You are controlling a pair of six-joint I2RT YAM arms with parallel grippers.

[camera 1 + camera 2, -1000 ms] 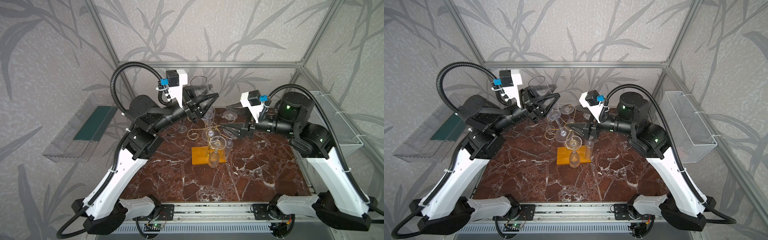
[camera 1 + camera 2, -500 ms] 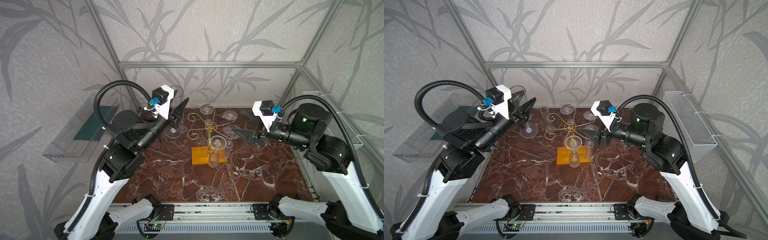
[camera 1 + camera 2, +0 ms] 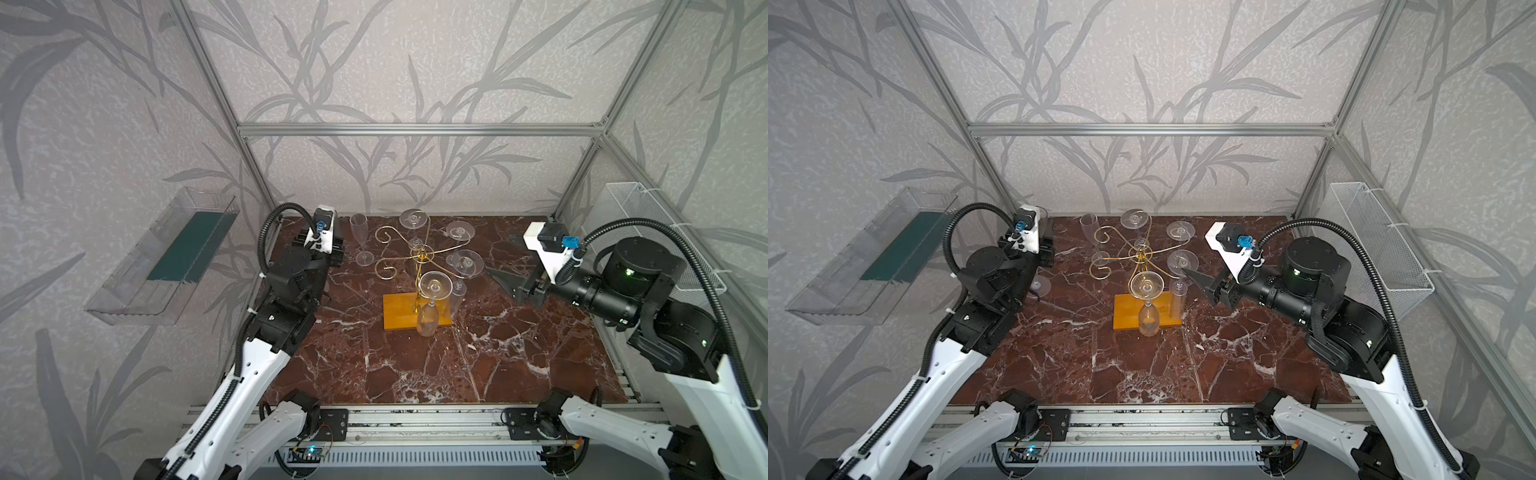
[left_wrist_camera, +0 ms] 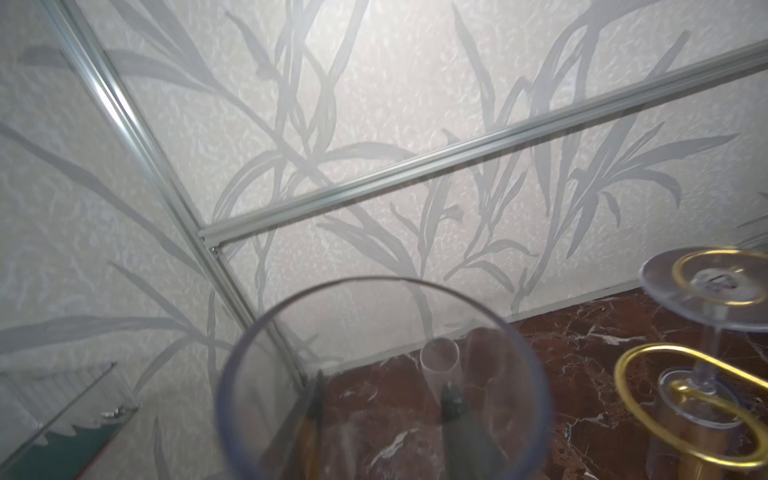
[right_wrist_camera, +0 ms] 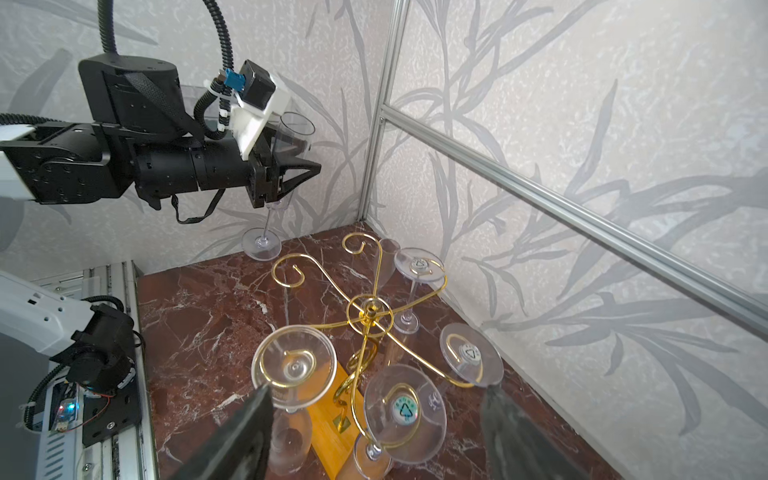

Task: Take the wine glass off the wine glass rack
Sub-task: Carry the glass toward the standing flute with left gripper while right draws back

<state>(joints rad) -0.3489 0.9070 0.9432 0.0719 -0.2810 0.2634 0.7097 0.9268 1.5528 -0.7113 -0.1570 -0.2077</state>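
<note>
Nearest, the wine glass rack (image 3: pixel 399 311) carries four hanging glasses (image 3: pixel 434 286). The right gripper (image 5: pixel 380 390), spread and empty, could knock one. Farther left, the left gripper (image 5: pixel 297 160) pinches the wine glass (image 5: pixel 295 129) upright, off the rack, perhaps not landed. Released early, it tips. One standing glass (image 3: pixel 357 228) behind: six glasses.

Both top views: high, front, angled steeply down over the whole tabletop (image 3: pixel 415 370) and rack (image 3: pixel 420 254). Left wrist view: tight behind a glass (image 4: pixel 374 374), facing the back corner. Right wrist view: close above the rack.
</note>
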